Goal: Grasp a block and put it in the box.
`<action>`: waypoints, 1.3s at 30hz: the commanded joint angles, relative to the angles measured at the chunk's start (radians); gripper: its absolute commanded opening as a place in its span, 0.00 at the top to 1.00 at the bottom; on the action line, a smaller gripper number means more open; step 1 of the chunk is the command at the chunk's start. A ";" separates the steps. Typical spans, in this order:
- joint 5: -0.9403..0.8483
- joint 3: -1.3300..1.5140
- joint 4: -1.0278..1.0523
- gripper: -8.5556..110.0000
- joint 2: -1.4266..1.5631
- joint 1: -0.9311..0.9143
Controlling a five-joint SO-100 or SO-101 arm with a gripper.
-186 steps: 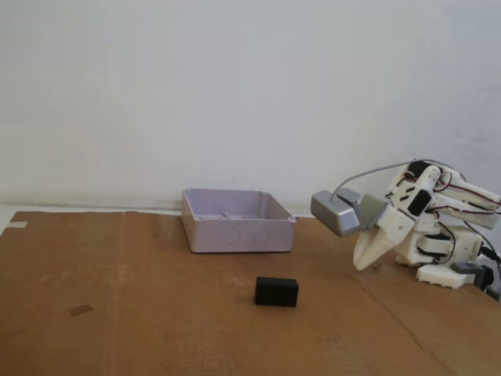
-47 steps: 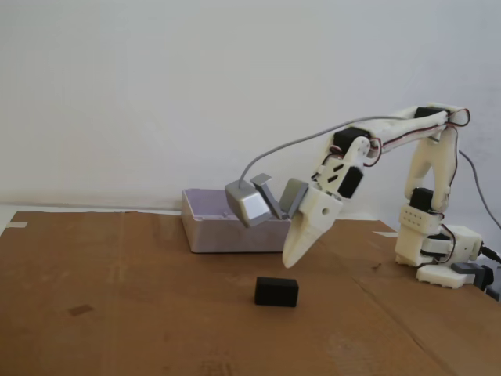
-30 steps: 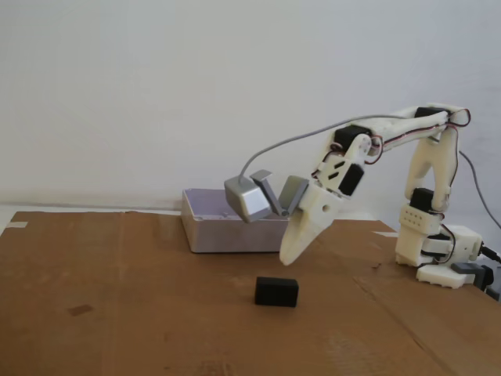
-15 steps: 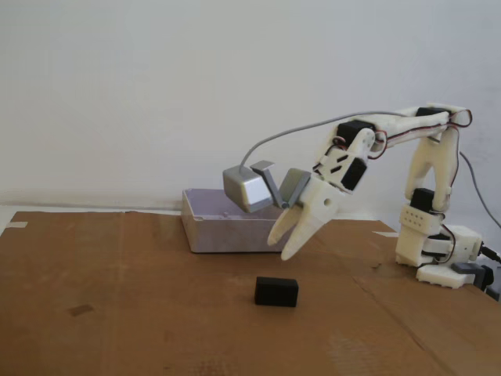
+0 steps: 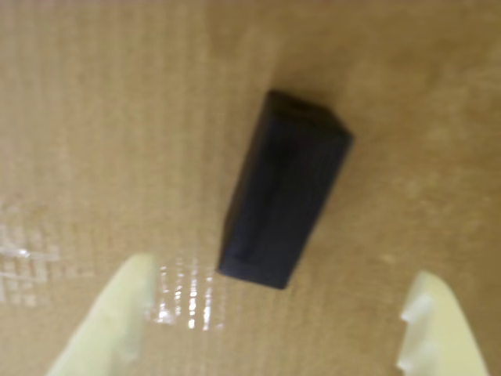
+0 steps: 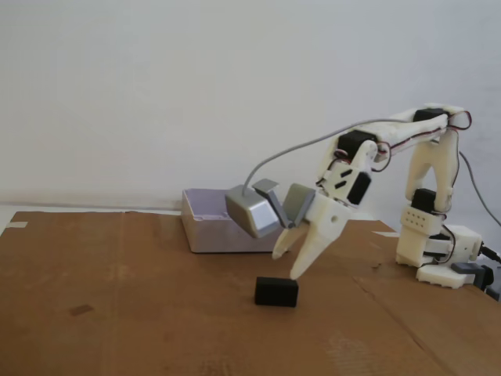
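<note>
The small black block (image 6: 276, 292) lies on the brown cardboard, in front of the pale lavender-grey box (image 6: 205, 223). My gripper (image 6: 288, 265) hangs just above the block's right end, tilted down, its two cream fingers spread apart. In the wrist view the block (image 5: 283, 190) lies slantwise in the middle, with one fingertip (image 5: 117, 313) at the lower left and the other fingertip (image 5: 437, 329) at the lower right, both clear of it. The gripper (image 5: 278, 321) is open and holds nothing.
A grey metal camera housing (image 6: 251, 211) rides on the wrist and covers part of the box's front. The arm's base (image 6: 442, 254) stands at the right edge of the cardboard sheet (image 6: 117, 313). A shiny strip of tape (image 5: 184, 294) lies near the block.
The gripper's fingers went from together to spread apart, and the arm rose a little and moved over to just above the block. The block and the box stayed in place.
</note>
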State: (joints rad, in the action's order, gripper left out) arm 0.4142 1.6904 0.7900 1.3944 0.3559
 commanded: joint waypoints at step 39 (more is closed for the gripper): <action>0.003 -0.239 -0.025 0.60 -0.149 0.002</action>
State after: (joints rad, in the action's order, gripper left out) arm 0.4142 1.5677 0.7900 1.2164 0.3758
